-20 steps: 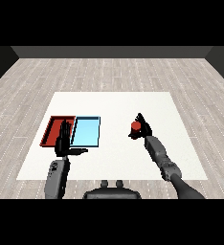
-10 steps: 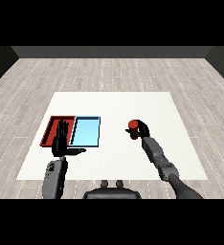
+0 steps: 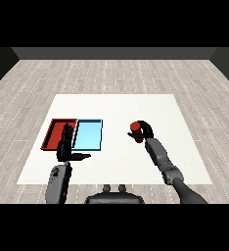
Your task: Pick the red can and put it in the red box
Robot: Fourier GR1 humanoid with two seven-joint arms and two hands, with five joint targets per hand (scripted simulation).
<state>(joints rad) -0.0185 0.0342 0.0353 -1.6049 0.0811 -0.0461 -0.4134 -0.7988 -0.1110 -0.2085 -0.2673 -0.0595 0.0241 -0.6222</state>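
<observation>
1. Red can (image 3: 134, 128): held in the right hand (image 3: 144, 131), whose fingers curl round it, over the right half of the white table (image 3: 150, 108). Whether the can's base touches the table or clears it cannot be told from this view.
2. Right forearm (image 3: 159, 154): grey, reaching from the lower right corner toward the table's middle.
3. Red tray (image 3: 55, 131): lies at the left of the table, touching the light blue tray (image 3: 89, 135) along its right edge. The light blue tray lies between the can and the red tray.
4. Left hand (image 3: 66, 147): fingers straight and spread, thumb pointing right, holding nothing. It stands in front of the near edges of both trays and covers the near right corner of the red tray.
5. Left forearm (image 3: 57, 181): grey, rising from the lower left.
6. Bare white table surface separates the can from the light blue tray.
</observation>
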